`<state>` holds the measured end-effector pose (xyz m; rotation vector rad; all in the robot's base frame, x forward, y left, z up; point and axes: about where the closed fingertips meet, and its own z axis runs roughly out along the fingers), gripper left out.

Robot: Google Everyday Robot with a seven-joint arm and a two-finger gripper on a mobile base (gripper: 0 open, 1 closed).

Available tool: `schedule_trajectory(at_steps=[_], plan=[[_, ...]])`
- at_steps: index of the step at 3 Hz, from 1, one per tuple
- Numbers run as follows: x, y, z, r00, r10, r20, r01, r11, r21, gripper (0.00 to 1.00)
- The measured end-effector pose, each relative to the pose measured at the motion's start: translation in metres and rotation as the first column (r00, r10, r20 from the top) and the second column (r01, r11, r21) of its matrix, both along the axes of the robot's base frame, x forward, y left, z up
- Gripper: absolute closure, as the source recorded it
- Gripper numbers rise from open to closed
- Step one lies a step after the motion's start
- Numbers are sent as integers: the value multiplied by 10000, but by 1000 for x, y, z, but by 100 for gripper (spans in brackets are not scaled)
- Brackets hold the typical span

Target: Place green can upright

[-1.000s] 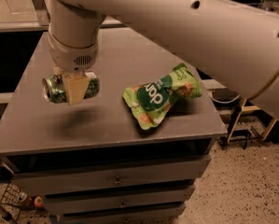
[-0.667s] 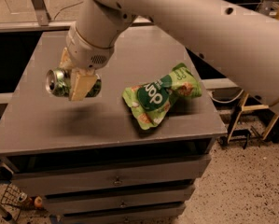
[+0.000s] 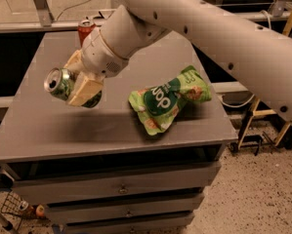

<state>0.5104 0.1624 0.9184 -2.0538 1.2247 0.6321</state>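
two cans showed. the red can (image 3: pixel 85 29) stood at the far edge of the grey table (image 3: pixel 38 130), and the drawers (image 3: pixel 121 189) below were closed. the green can (image 3: pixel 61 83) was up in the air over the table's left part, tipped on its side. the gripper (image 3: pixel 73 84) was clamped on its middle, one pale finger (image 3: pixel 85 89) in front, one behind (the silver top stuck out left). a green snack bag (image 3: pixel 167 99) lay well to the right.

Robot lab: jaws over metal drawer cabinet (image 3: pixel 135 179)
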Motion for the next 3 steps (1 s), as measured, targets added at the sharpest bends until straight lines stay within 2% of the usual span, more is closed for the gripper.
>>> schedule_trajectory(at_steps=[1,2,3], plan=[[0,0,0,10000,0,0,0,10000,0,100],[-2,-1,3,9993,-384,34,380,9968,707,100],[-10,-7,10,9936,-1133,19,1106,9730,2024,100]])
